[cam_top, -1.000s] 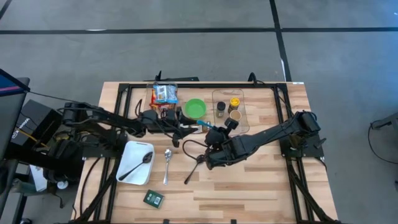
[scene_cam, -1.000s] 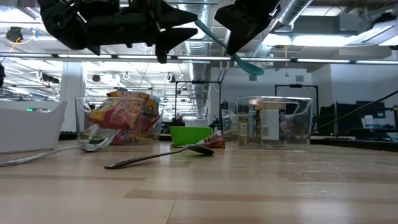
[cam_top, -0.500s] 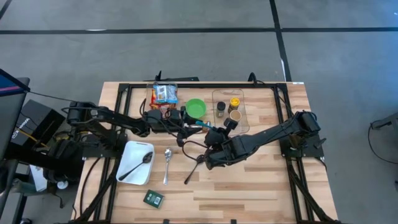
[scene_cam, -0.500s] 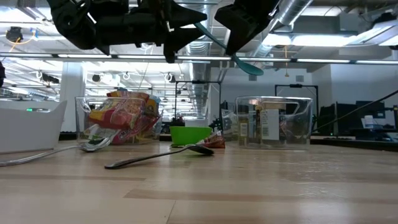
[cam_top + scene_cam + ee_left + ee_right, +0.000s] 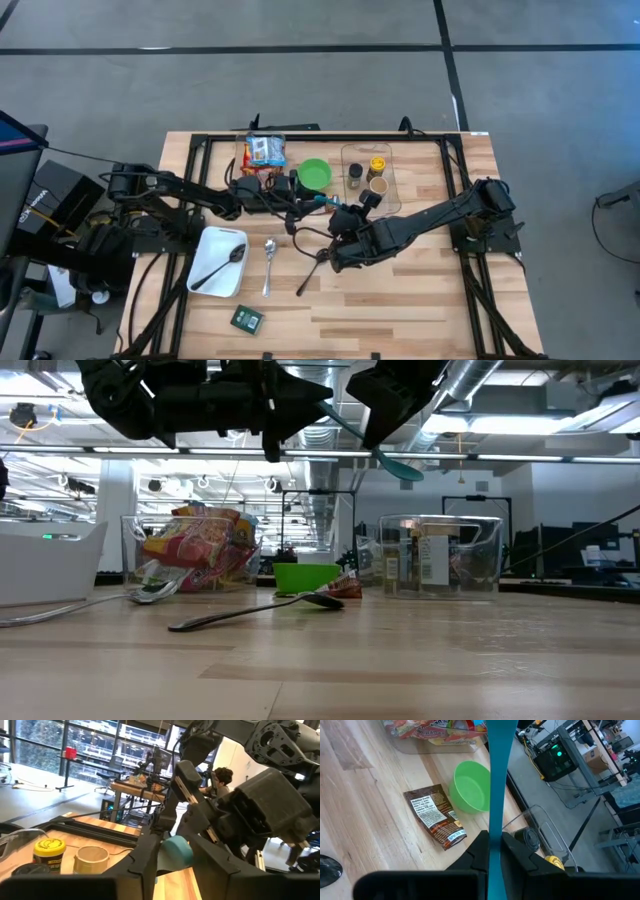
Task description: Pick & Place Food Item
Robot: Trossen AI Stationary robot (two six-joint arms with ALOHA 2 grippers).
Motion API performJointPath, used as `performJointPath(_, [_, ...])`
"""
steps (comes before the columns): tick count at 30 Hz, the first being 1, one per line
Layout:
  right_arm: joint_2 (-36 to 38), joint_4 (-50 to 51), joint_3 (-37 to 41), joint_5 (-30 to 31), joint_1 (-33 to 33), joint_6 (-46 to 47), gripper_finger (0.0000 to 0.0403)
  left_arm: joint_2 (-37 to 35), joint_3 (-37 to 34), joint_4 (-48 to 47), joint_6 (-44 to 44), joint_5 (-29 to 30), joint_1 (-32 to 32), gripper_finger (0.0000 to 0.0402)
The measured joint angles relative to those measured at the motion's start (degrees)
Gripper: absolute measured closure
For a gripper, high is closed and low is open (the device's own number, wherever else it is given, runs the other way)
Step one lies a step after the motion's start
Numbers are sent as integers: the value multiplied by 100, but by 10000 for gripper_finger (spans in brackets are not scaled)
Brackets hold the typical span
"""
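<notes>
Bowl (image 5: pixel 472 787), brown packet (image 5: pixel 434 815) and jars (image 5: pixel 49 854) lie under raised teal spoon (image 5: pixel 496 780)

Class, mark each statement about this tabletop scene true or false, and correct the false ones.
1. The right gripper is shut on a teal spoon. True.
2. The green bowl lies upside down. False: it sits upright, open side up.
3. A black spoon rests in the white tray. True.
4. The brown packet lies inside the green bowl. False: it lies on the table beside the bowl.
5. The teal spoon rests flat on the table. False: it is held up in the air, with the left gripper at its bowl end.
</notes>
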State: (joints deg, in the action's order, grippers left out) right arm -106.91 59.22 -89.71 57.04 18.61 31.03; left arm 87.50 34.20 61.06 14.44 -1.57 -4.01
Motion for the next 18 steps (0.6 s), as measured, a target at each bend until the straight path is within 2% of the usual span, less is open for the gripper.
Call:
performJointPath(12, [0,-17,0,7,0,7,379,0,-7,-11,2,221,-7,369])
performJointPath(18, [0,-51,0,-57,7,0,348,0,-7,-5,-4,158,-4,380])
